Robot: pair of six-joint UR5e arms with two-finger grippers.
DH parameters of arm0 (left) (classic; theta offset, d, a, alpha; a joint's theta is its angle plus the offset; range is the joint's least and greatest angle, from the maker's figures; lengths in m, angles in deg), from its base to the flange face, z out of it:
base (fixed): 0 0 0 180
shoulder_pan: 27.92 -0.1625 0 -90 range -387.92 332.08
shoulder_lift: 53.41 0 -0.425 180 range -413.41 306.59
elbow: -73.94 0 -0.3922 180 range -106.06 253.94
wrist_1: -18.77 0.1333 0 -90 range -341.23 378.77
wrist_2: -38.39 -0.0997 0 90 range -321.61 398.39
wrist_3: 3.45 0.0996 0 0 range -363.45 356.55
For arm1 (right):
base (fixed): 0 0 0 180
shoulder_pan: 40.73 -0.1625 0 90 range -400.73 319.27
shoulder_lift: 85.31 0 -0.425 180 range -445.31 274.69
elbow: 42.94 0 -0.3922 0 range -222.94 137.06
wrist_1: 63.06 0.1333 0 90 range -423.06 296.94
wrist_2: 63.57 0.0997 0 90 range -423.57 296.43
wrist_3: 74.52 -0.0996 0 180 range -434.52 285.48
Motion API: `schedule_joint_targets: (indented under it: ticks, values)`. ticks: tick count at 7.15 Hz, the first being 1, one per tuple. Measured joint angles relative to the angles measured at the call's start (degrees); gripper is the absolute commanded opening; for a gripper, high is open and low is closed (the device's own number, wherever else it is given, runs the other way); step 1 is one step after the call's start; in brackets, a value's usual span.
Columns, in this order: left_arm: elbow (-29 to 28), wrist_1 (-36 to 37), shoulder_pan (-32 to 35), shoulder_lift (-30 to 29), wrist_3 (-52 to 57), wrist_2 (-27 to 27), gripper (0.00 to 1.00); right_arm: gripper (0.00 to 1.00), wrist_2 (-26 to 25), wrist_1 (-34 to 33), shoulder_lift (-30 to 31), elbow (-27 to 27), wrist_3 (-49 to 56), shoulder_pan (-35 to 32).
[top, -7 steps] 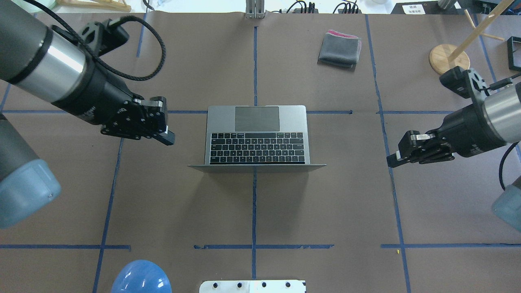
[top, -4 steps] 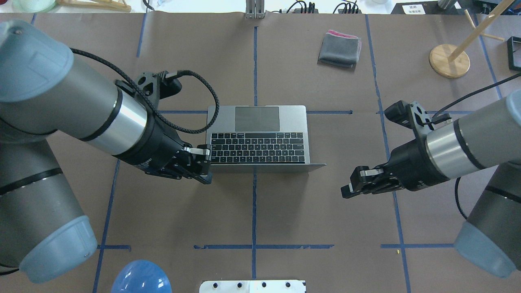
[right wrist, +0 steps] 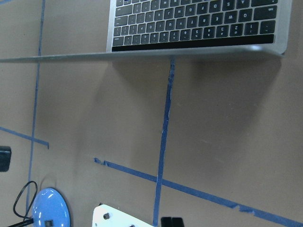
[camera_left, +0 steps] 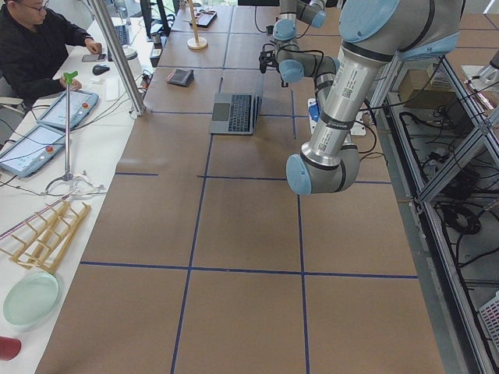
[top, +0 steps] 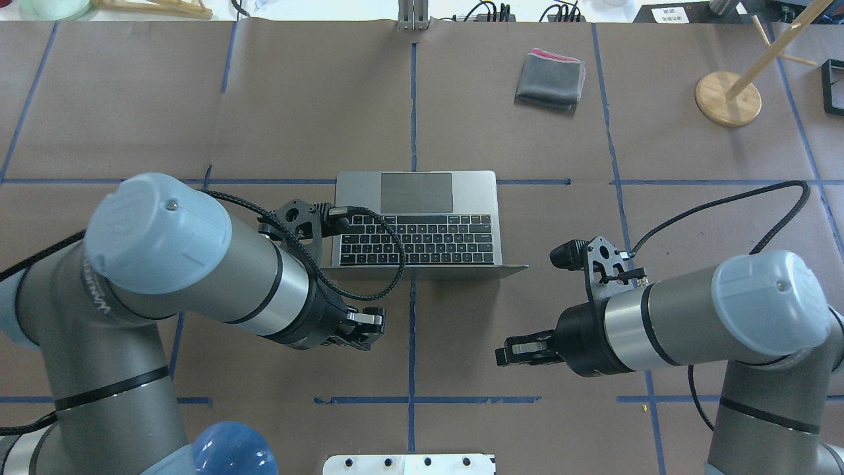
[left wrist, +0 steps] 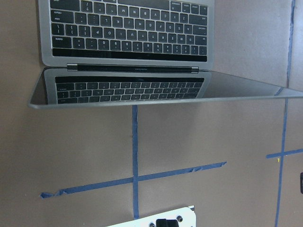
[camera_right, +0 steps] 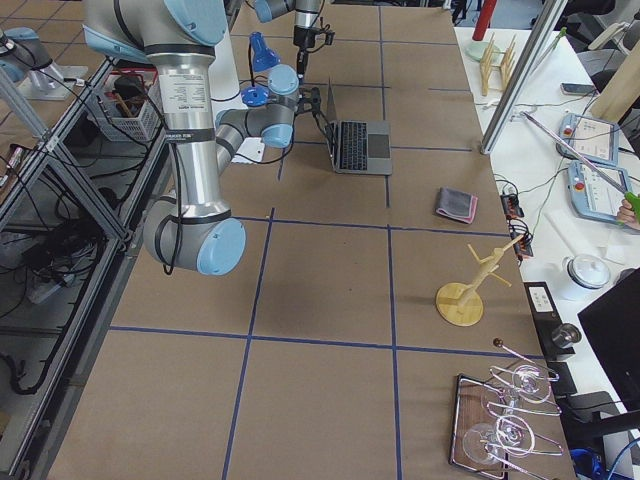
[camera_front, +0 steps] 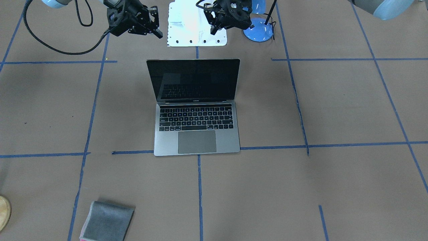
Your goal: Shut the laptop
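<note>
Left gripper (top: 369,328) clenched, fingers pressed together on nothing, hanging over bare brown paper between the laptop (top: 417,218) and the robot's edge of the desk (top: 527,198), just left of the blue centre tape line (top: 411,343). Right gripper (top: 506,354) likewise pinched closed and empty, on the other side of that line and a little nearer the robot's edge. Tips turned toward one another across the tape, apart from each other and from the laptop.

Laptop open at mid-desk, square to the tape grid, long axis parallel to the robot's edge. Base flat on the paper, trackpad toward the far edge on the operators' side, keyboard between trackpad and hinge, hinge toward the robot. Lid raised close to upright, leaning slightly back toward the robot, dark screen facing the operators' edge with the keys mirrored faintly in the glass. From the left wrist camera, keyboard doubled in the screen above the lid's thin top edge; from the right wrist camera, lid reduced to a thin grey line.

Folded grey cloth (top: 550,79) with pink edge near the far edge, right of centre, well apart from the laptop. Wooden stand (top: 727,97) toward the far right corner. Blue dome-shaped object (top: 227,452) and white mounting plate (top: 409,464) at the robot's edge.
</note>
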Motion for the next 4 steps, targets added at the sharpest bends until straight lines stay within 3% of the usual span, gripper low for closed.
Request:
schedule_joint_targets:
  ticks: [4]
  values:
    - [-4.52,-0.2,-1.12,-0.49,0.8,-4.43,0.0,0.02,-7.99,0.02,-0.14,-1.75,0.16,1.51]
